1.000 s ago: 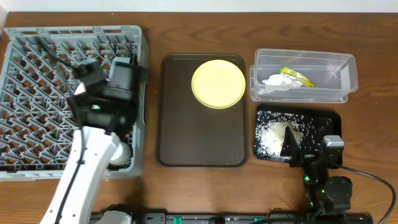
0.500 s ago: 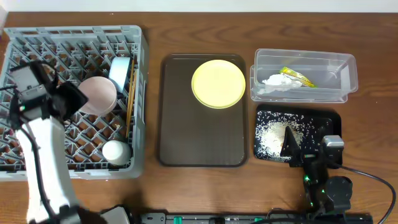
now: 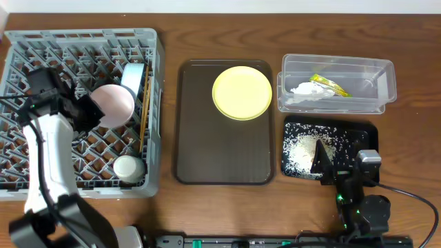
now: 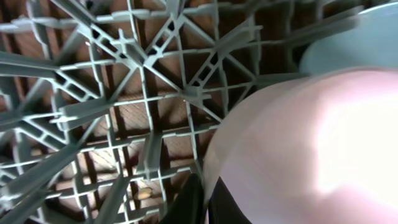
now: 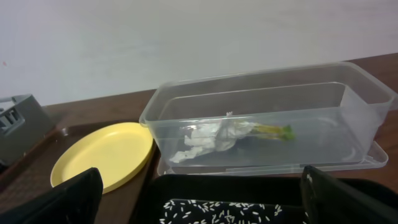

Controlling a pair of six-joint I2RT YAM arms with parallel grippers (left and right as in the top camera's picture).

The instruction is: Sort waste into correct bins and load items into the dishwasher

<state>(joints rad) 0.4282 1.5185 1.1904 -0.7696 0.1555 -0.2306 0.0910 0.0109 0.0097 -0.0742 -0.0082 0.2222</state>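
Observation:
My left gripper point(image 3: 85, 110) reaches in from the left side of the grey dishwasher rack point(image 3: 41, 52) and is shut on the rim of the pale pink bowl point(image 3: 114, 103). In the left wrist view its gripper point(image 4: 204, 200) pinches that bowl's point(image 4: 311, 143) thin edge above the lattice. A pale blue bowl point(image 3: 132, 77) stands on edge beside it, with the chopsticks point(image 3: 145, 103) and a white cup point(image 3: 129, 167) nearby. The yellow plate point(image 3: 241, 92) lies on the brown tray. My right gripper point(image 5: 205, 205) stands open over the black tray point(image 3: 365, 134) of rice point(image 3: 302, 153).
The clear tub point(image 3: 386, 72) at the back right holds the snack wrapper point(image 3: 329, 84) and the tissue point(image 3: 302, 89). The brown serving tray point(image 3: 220, 151) sits mid-table between the rack and both bins. The right arm's base point(image 3: 362, 207) rests at the front right.
My left arm swung from over the rack's right half to its left side. Its jaws then closed on the pale pink bowl's rim. The right arm stayed still.

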